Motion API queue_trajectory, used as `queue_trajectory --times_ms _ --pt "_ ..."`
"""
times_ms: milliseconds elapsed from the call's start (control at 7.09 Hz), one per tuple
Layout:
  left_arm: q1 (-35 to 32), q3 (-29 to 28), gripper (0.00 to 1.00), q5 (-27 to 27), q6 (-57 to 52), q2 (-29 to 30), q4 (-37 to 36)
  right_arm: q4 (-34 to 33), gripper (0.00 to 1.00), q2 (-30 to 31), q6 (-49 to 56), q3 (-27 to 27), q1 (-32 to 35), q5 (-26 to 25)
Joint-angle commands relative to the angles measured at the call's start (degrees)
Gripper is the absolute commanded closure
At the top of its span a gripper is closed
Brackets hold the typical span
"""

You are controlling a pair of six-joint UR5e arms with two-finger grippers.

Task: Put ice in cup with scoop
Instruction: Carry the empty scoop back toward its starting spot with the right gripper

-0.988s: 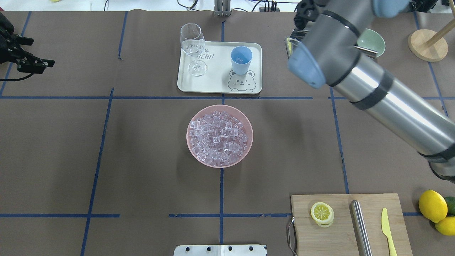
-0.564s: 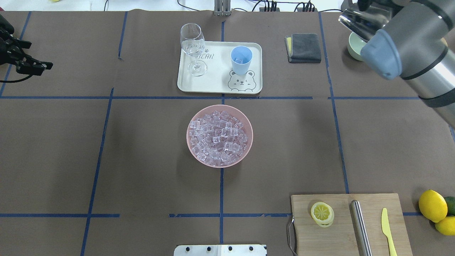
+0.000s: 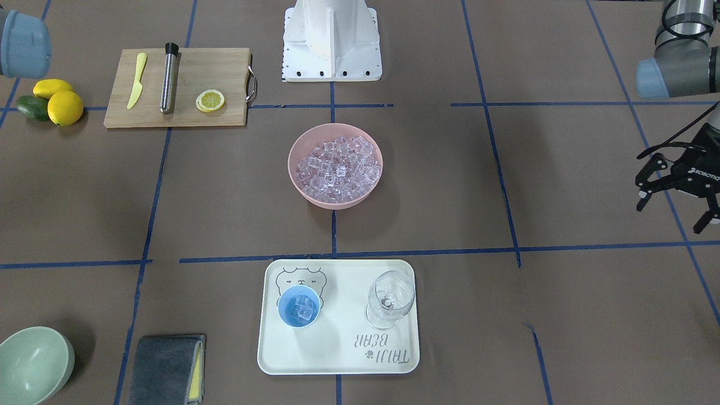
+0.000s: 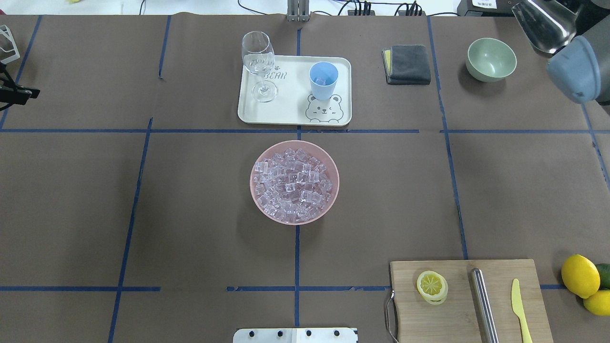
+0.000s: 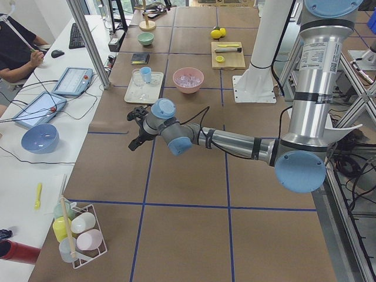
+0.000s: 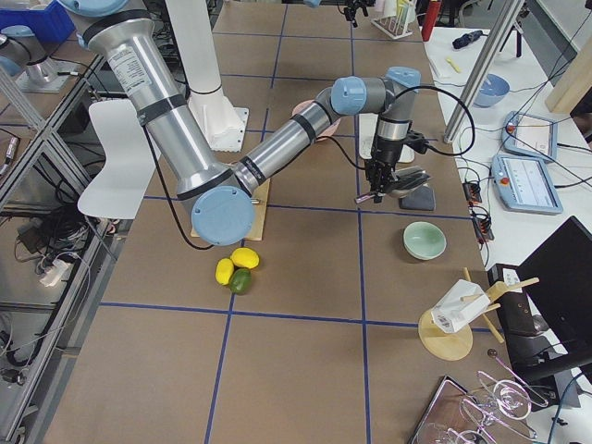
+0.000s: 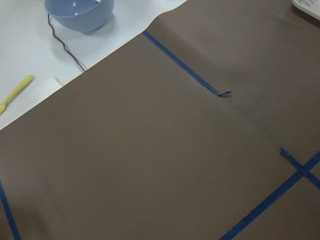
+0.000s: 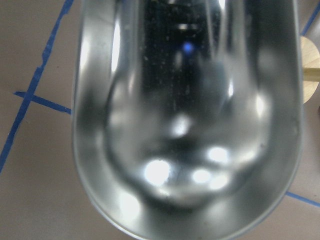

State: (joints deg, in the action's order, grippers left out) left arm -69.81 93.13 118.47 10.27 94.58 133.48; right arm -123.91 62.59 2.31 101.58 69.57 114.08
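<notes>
Right arm [image 4: 574, 71] holds scoop [image 4: 543, 26] aloft (far corner); left tool [image 3: 670, 218] spread.

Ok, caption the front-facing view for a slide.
Pink bowl of ice mid-table; blue cup with cubes beside wine glass on tray.

Robotics lab (tape-gridded table [image 4: 71, 200], operators' tablets [image 5: 73, 81])

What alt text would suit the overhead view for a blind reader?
A pink bowl heaped with ice cubes sits mid-table. Beyond it, a tray holds a blue cup and a wine glass; a steel scoop hangs at the top right.
</notes>
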Motion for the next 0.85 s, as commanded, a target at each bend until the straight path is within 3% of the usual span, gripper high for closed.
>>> queue_trajectory --times_ms 0,282,423,705 --pt "-3.22 0.03 0.0 0.62 -0.25 -0.19 -5.83 0.16 1.0 3.48 -1.08 0.37 0.83 4.81" --pt "-7.34 1.61 0.0 2.11 -6.98 4.79 -21.69 1.73 1.0 11.8 -4.66 3.86 0.75 9.38" --pt "-9.28 2.05 0.0 2.2 -9.89 6.22 -26.56 9.4 1.0 18.64 -9.38 6.67 0.05 10.71" --pt "-10.87 2.84 0.0 2.99 -12.38 6.23 -30.63 29.16 1.0 28.95 -27.36 7.32 -6.52 10.9"
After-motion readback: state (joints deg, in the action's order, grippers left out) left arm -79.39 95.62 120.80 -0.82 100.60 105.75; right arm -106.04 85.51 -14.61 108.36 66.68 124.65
